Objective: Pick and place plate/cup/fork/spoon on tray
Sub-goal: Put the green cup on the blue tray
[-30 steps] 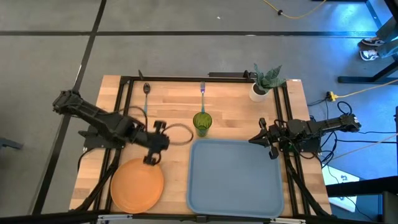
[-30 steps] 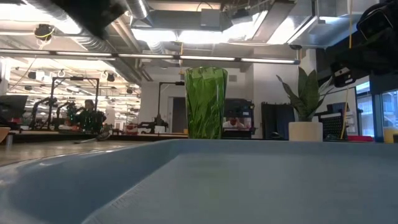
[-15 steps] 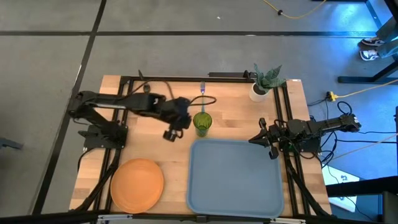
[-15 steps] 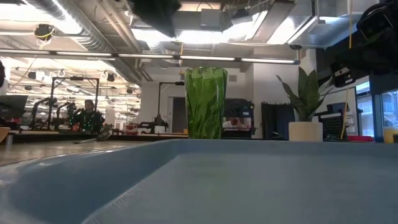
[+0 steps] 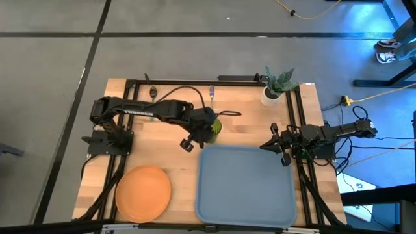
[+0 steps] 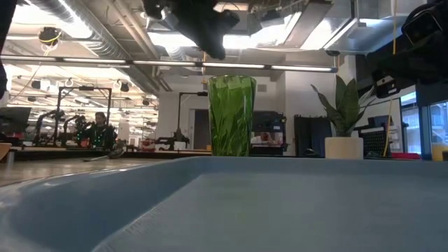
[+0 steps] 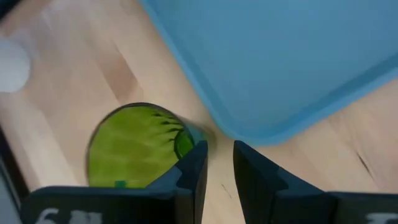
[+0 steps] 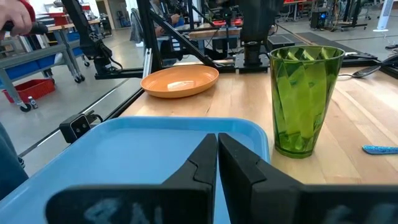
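We've got the tray (image 5: 246, 185) at the table's near edge, empty. Just past its far left corner stands the cup (image 5: 212, 128), with our left gripper (image 7: 216, 163) hovering above it, fingers slightly parted, holding nothing. Right gripper (image 8: 217, 144) sits clenched at the right edge.

Left gripper (image 7: 217, 163) over mid-table, fingers slightly apart; right gripper (image 8: 217, 155) waits, closed.

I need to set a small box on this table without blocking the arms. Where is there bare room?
The tray is bare inside. Bare wood lies between the plate and the cup, and between the fork and the plant pot. It is crowded at the cup, where the left gripper hovers, and beside the tray's right rim, where the right gripper waits.
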Action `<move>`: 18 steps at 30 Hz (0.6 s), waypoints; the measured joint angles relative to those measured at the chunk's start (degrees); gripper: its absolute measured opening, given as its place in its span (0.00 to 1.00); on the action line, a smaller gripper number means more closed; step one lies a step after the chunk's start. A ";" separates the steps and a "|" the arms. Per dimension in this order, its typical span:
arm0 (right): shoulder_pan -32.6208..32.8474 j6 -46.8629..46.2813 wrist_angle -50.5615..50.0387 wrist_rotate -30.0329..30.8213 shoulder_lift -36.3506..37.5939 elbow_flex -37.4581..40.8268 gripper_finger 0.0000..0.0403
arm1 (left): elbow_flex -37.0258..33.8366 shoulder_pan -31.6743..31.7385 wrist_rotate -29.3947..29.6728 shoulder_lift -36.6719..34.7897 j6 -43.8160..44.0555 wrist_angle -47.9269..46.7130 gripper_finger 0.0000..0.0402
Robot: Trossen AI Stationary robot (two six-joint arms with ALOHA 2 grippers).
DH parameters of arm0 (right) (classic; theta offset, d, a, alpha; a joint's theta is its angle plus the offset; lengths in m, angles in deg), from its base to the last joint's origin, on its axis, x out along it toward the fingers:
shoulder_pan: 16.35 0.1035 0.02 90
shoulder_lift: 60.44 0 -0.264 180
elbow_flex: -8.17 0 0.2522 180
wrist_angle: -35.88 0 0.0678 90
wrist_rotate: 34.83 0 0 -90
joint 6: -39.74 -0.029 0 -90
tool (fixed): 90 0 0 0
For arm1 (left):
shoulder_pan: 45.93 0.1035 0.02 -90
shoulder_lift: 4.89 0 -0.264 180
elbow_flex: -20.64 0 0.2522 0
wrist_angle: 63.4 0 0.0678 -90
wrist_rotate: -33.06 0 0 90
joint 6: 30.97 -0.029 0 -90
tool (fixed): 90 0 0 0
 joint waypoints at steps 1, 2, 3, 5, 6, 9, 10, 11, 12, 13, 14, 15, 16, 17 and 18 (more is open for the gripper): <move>0.00 0.00 0.00 0.01 0.00 0.00 0.05 | 0.00 -0.02 0.26 0.28 -0.01 -0.03 0.17; 0.00 0.00 0.00 0.01 0.00 0.00 0.05 | 0.00 -0.02 0.56 0.47 0.00 0.18 0.17; 0.01 0.00 0.00 0.00 0.00 0.00 0.05 | 0.00 -0.02 1.21 0.62 0.02 0.23 0.17; 0.01 0.00 0.00 0.01 0.00 0.00 0.05 | 0.00 0.02 2.37 0.74 0.07 0.06 0.17; 0.02 0.00 0.00 0.02 0.00 0.00 0.05 | 0.00 0.02 2.94 0.72 0.09 0.22 0.17; 0.02 -0.09 0.00 0.00 0.00 0.00 0.05 | 0.00 0.02 3.30 0.69 0.36 0.20 0.17; 0.01 -0.09 0.00 0.01 0.00 0.00 0.05 | 0.00 0.02 3.24 0.69 0.55 0.11 0.17; 0.02 -0.08 0.00 0.00 0.00 0.00 0.05 | 0.00 0.02 3.21 0.69 0.83 -0.01 0.17; 0.01 -0.09 0.00 0.01 0.00 0.01 0.05 | 0.00 0.02 3.19 0.69 1.31 -0.14 0.17; 0.00 -0.09 0.00 0.00 0.00 0.00 0.05 | 0.00 0.02 3.15 0.69 1.67 -0.27 0.17; 0.01 -0.09 0.00 0.01 0.00 0.00 0.05 | 0.00 0.10 3.11 0.80 2.01 -0.36 0.17; 0.02 -0.08 0.00 0.01 0.00 0.00 0.05 | 0.00 0.19 3.08 1.02 2.09 -0.35 0.17; 0.02 -0.04 0.00 0.00 0.00 0.00 0.05 | 0.00 0.28 3.12 1.22 2.32 -0.49 0.17; 0.01 -0.04 0.00 0.00 0.00 0.00 0.05 | -0.02 0.44 3.11 1.39 2.65 -0.86 0.17; 0.02 -0.07 0.00 0.00 0.00 0.00 0.05 | -0.04 0.65 3.12 1.51 3.10 -1.08 0.17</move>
